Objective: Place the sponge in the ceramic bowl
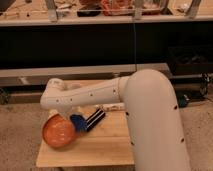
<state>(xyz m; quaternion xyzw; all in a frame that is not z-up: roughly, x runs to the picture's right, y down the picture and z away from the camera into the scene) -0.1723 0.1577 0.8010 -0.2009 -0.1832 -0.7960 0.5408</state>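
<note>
Gripper [90, 120], clamped on sponge [78, 122] just beside ceramic bowl [58, 132]: we judge an early release would drop it outside.

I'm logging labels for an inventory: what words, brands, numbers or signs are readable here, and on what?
No text can be read anywhere.
Ceramic bowl, sponge, arm, table: no lettering visible.
Hand, just right of the sponge above the table: no readable mark.
Items on the top shelf: too blurred to tell whether they carry print.
</note>
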